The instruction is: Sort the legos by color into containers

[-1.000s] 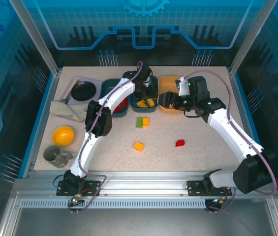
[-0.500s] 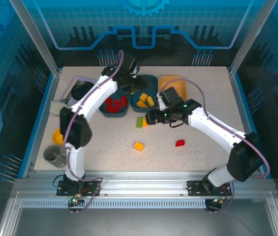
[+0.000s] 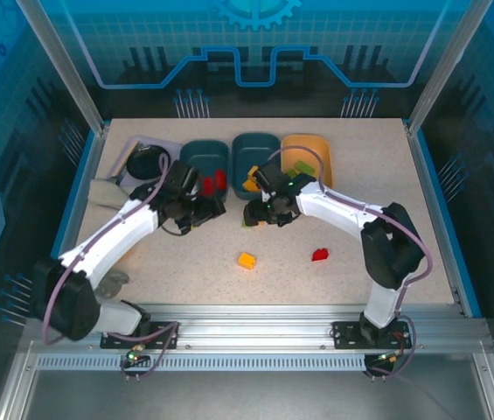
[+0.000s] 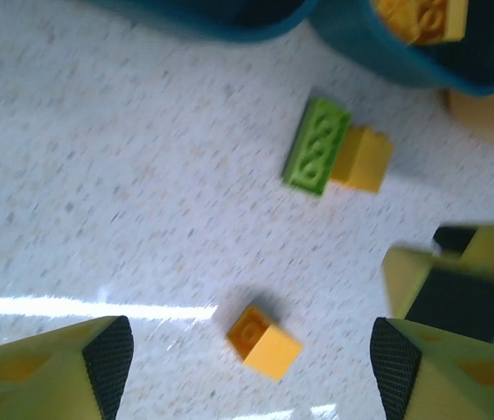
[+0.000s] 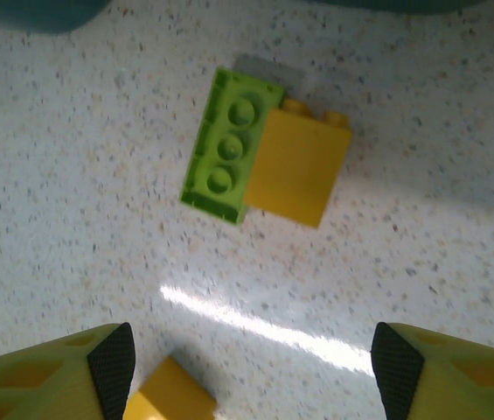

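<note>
Right tool (image 5: 251, 363) arrived over abutting legos (image 5: 229, 149).

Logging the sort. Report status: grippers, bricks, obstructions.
Both open, empty: left gripper, right gripper. Right one above green brick touching yellow brick on table. Orange-yellow brick, red brick loose too. Grippers close together; watch that.

Four legos out, the rest binned by colour!
Down front, green brick (image 5: 227, 149) studs-down against a yellow brick (image 5: 297, 166); lone yellow brick (image 3: 247, 260) and red brick (image 3: 320, 255) apart; left teal tub (image 3: 201, 143) holds red, middle teal tub (image 3: 255, 150) yellow, orange tub (image 3: 322, 149) green.
</note>
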